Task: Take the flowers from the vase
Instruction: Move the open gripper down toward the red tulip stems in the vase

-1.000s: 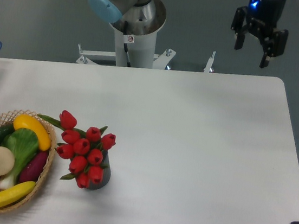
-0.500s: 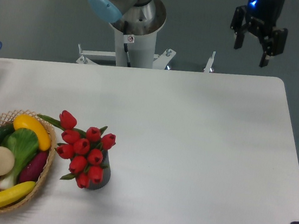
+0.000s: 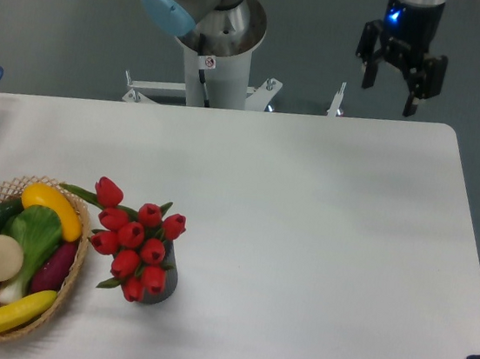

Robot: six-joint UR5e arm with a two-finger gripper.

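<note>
Nothing grabbed yet. Gripper point(image 3: 390, 82) parked up past the far right edge of the surface point(image 3: 320, 242), jaws spread wide and empty, probably just a start pose. Red tulips point(image 3: 136, 241) sitting in the dark grey vase point(image 3: 163, 282) near the front left, just beside the woven basket point(image 3: 75, 277) of veggies. Long reach ahead.

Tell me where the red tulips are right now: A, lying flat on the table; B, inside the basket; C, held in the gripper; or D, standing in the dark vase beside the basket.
D: the flowers stand in the vase next to the basket, while the open gripper hangs far off, past the table's far edge.
</note>
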